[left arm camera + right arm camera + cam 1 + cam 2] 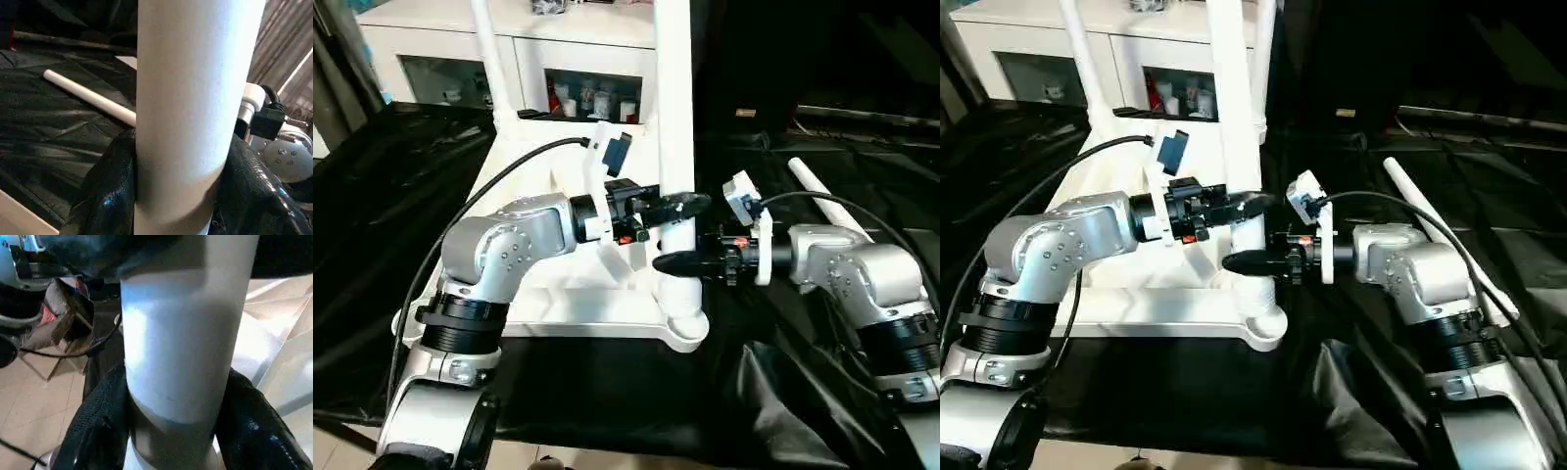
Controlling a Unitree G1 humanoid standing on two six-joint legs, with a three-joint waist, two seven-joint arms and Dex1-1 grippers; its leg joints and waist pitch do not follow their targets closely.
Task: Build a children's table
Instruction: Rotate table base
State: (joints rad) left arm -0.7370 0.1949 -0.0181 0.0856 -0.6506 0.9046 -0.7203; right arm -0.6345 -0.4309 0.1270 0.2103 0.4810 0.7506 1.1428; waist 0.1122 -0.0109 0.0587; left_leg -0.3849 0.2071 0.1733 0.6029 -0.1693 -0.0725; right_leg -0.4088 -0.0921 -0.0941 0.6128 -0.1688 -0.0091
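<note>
A far leg [492, 69] rises at the tabletop's far left corner, in front of the white cabinet [440, 44]. The tabletop [548, 294] lies upside down on a counter covered in black sheeting [372, 225], its ribbed underside up. The left gripper [677, 206] reaches in from the left, its fingers [105, 196] clamped on the upright leg [674, 117] that stands in the near right corner socket [680, 318]. Just below, the right gripper [674, 262] comes from the right, and its fingers [98, 431] press both sides of the same leg near its base. A loose leg [827, 201] lies on the sheeting to the far right, well apart from the tabletop
</note>
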